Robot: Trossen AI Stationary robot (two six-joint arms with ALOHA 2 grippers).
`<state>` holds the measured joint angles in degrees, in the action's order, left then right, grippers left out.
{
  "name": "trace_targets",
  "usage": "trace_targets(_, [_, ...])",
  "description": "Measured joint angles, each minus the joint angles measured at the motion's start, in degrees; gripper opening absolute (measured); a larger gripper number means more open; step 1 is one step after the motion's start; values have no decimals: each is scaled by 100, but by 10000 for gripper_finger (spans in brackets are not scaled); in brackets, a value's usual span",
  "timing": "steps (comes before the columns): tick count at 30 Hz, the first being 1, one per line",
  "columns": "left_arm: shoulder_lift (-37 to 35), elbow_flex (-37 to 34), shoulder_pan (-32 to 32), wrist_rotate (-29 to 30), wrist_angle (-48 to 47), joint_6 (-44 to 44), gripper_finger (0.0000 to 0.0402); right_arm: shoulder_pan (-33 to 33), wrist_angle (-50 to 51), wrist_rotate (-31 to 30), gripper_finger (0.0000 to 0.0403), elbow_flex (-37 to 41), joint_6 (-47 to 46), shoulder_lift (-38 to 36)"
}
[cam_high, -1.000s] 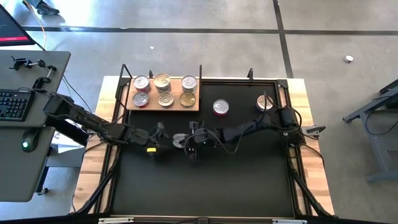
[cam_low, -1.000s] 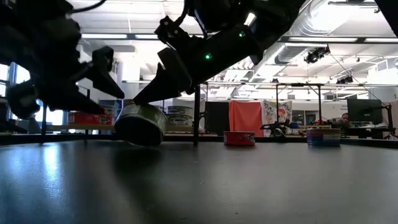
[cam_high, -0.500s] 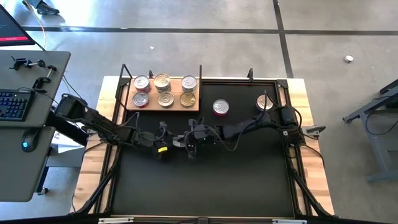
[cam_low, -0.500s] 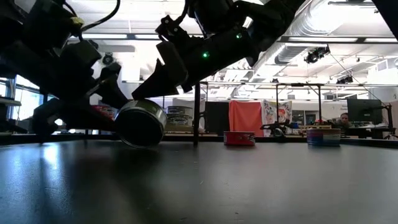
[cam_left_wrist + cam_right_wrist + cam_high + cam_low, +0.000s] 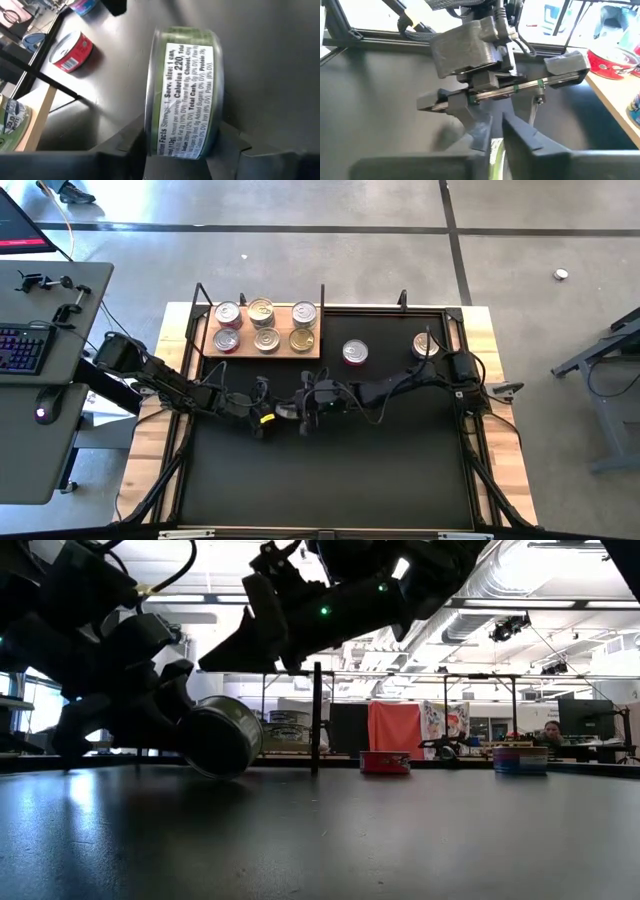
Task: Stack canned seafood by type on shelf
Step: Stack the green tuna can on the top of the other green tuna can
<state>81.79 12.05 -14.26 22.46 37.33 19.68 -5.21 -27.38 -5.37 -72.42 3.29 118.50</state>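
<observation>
While the left end effector (image 5: 190,735) pinches the green-labelled tin (image 5: 222,737) on edge mid-bench, just short of the shelf (image 5: 265,352), the right end effector (image 5: 225,658), nearly pressed together, lifts away; a loose pinch could let it roll.

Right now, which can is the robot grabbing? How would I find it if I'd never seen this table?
Start at the big black mat and find the wooden shelf at its far edge with six cans on it. Come toward the middle of the mat, where the two grippers meet. The green-sided can sits tipped on its edge between the left gripper's fingers, while every other can lies flat.
</observation>
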Motion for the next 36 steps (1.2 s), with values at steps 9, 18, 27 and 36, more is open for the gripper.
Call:
trace_targets(9, [-6, 4, 0, 8, -90, -24, 145, -72, 465, -79, 204, 0, 764, 0])
trace_targets(18, [-6, 4, 0, 8, -98, -115, 146, -159, 967, -419, 276, 0, 1160, 167])
trace_targets(27, [-6, 4, 0, 9, -100, -174, 148, -197, 997, -791, 215, 7, 1056, 337])
trace_targets(36, [-34, 3, 0, 25, -318, -664, 175, -289, 1574, -960, 122, -157, 919, 216])
